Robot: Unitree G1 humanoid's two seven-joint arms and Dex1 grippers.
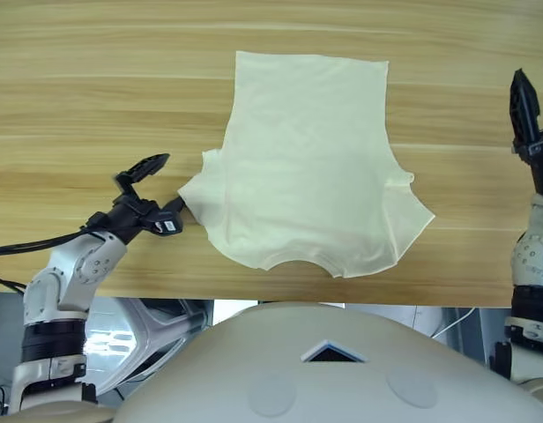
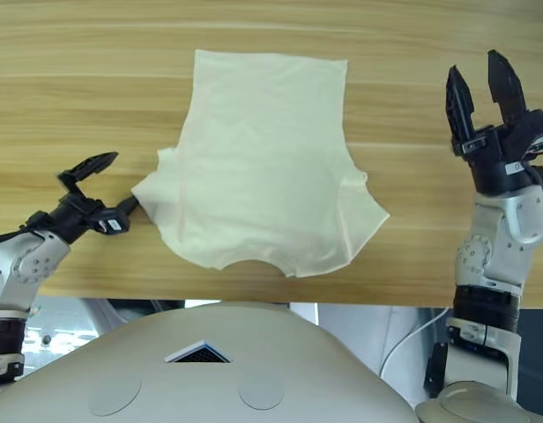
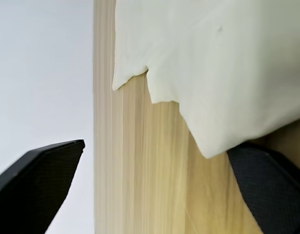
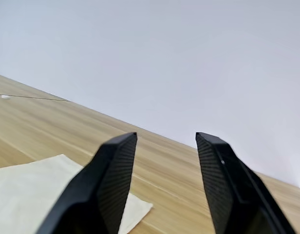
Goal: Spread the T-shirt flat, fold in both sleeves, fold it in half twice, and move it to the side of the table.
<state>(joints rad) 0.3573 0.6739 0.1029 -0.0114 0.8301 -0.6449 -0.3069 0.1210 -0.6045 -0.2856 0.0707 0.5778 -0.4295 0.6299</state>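
One T-shirt [image 1: 307, 159] is being counted, and it is being carried by one wooden tabletop [image 1: 95, 88]. Two sleeves [image 1: 411, 207] are being counted on that shirt, one at each side. Two tools are being counted as well, the left tool [image 1: 172, 182] and the right tool [image 2: 475, 69], and two black fingers [image 2: 457, 101] are being shown on each, so four fingers are being tallied in all.

Silver-grey jointed left arm [image 1: 73, 273] and right arm [image 2: 496, 242], black pointed left hand [image 1: 173, 181] and right hand [image 2: 475, 63], black cable [image 1: 33, 243]
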